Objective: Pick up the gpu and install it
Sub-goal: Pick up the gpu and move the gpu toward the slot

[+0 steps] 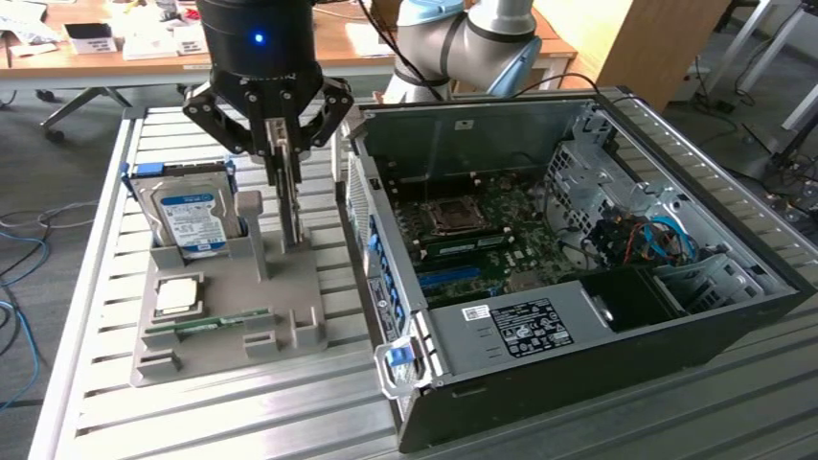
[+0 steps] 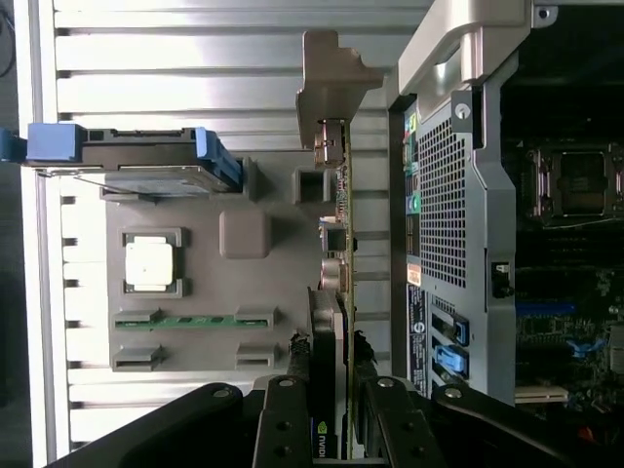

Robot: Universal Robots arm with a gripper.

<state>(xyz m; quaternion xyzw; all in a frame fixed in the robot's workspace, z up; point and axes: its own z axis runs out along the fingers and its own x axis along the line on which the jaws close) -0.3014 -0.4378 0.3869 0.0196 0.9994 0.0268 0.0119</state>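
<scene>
One tool [image 1: 286, 187] pinching gpu [image 2: 344, 224] edge | gpu upright above holder [image 1: 217, 350] | computer case [image 2: 444, 195] wall just beside

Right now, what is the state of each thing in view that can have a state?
gpu, held on edge above the grey holder.
tool, shut on the gpu, one finger on each side.
hard drive, standing on end in the holder.
processor, lying flat in its recess.
memory stick, lying in its slot.
computer case, side open, motherboard exposed.
</scene>
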